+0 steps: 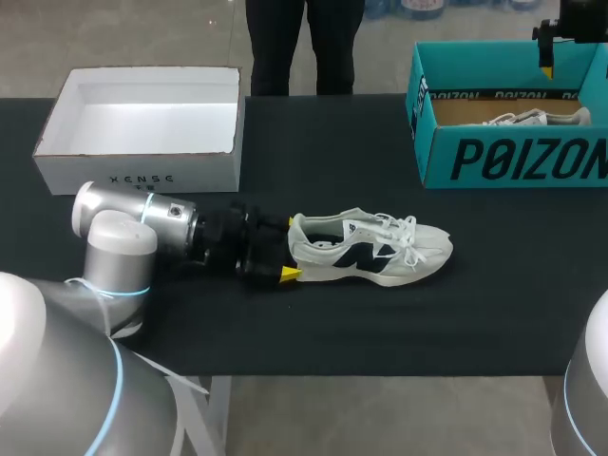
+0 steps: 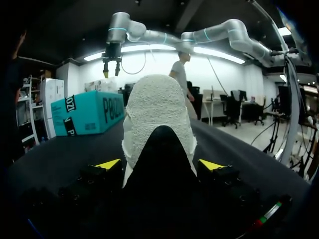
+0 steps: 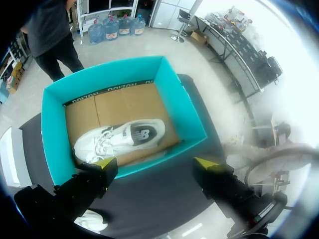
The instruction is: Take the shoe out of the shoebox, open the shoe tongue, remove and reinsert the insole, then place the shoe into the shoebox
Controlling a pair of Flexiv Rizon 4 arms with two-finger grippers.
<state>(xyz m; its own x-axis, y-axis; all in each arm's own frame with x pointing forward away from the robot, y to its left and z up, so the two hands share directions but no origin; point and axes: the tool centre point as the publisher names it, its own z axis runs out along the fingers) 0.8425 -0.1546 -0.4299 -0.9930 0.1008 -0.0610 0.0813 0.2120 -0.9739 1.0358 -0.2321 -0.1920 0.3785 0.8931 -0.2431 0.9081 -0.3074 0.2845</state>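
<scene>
Two boxes are set along the far side of the black table (image 1: 313, 323): a white box (image 1: 142, 176) at the left and a teal shoebox (image 1: 513, 157) at the right, in which a second shoe (image 3: 119, 137) is laid. The shoe (image 1: 370, 249) is stood on its sole near the middle, toe to the right. Its heel is clamped between the fingers of the left gripper (image 1: 288, 249). The right gripper (image 3: 155, 164) is held above the shoebox, fingers apart.
</scene>
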